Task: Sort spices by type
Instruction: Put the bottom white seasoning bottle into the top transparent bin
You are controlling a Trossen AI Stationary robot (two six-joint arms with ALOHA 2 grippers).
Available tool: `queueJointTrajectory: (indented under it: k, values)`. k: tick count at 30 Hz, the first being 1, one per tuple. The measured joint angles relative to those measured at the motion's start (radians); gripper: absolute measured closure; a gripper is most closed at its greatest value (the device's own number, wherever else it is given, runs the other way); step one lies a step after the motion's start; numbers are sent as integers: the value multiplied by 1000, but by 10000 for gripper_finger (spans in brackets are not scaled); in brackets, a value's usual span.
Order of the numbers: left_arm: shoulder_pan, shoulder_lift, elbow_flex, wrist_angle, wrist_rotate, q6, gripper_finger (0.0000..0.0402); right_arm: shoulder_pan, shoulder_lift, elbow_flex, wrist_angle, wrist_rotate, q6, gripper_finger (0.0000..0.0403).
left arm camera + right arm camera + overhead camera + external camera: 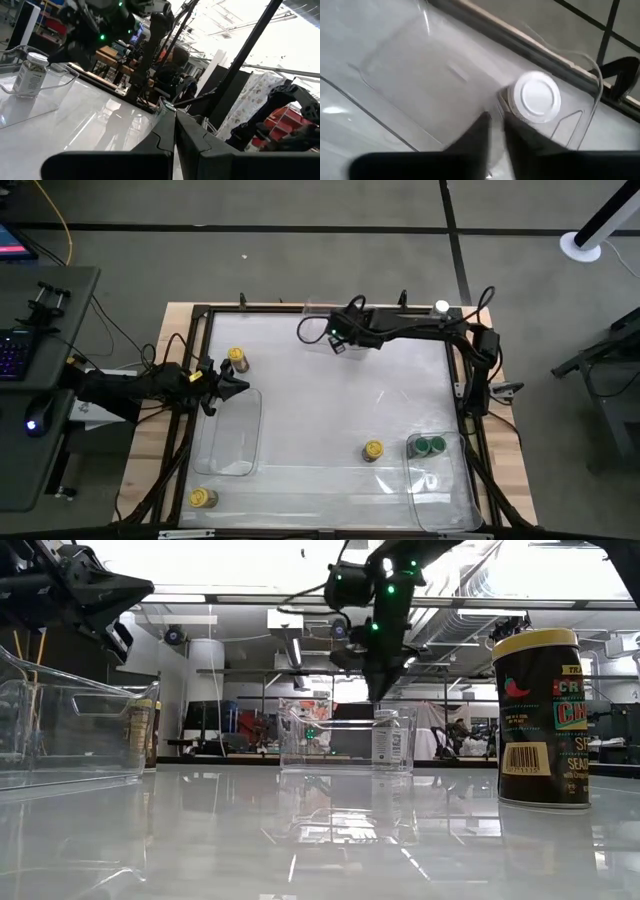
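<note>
We look down on a glossy white tabletop (330,400) framed in wood, with a workshop behind it. The spice jars seem grouped by lid colour: two green-lidded jars (430,446) sit together in the clear bin (437,502) at the near right, which reads to us as their assigned place. Three yellow-lidded jars are scattered apart on the tabletop, one (373,450) just beside that bin, one (236,358) near the left arm, one (203,498) at the near left corner, so we judge them unsorted. A white-lidded jar (535,97) stands inside the far bin (410,75). The right claw (494,131) hangs over that bin, its fingers nearly together and empty, beside the jar but not gripping it. The left claw (175,131) is closed on nothing, hovering at the left edge.
</note>
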Motion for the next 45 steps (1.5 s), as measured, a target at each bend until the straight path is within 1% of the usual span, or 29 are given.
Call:
queueJointTrajectory:
  k: [1, 3, 6, 9, 14, 18, 22, 33, 39, 45]
  values:
    - [0, 0, 0, 0, 0, 0, 401, 1, 0, -8, 7, 0, -10, 386]
    - [0, 0, 0, 0, 0, 0, 401, 1, 0, -19, 18, -1, -11, 384]
    - [0, 0, 0, 0, 0, 0, 401, -4, 0, -26, 12, -2, -16, 398]
    - [0, 0, 0, 0, 0, 0, 401, -15, 0, -26, 13, -5, -20, 397]
    - [0, 0, 0, 0, 0, 0, 401, -43, 0, -26, 32, -86, -63, 401]
    - [0, 0, 0, 0, 0, 0, 401, -54, 0, -26, 38, -80, -68, 402]
    - [0, 0, 0, 0, 0, 0, 401, -65, 0, -26, 42, -116, -90, 402]
    - [0, 0, 0, 0, 0, 0, 401, -87, 3, -26, -10, -123, -125, 402]
    - [0, 0, 0, 0, 0, 0, 401, -91, 3, -26, -67, -81, -138, 403]
    - [0, 0, 0, 0, 0, 0, 401, -91, 3, -26, -92, -68, -150, 403]
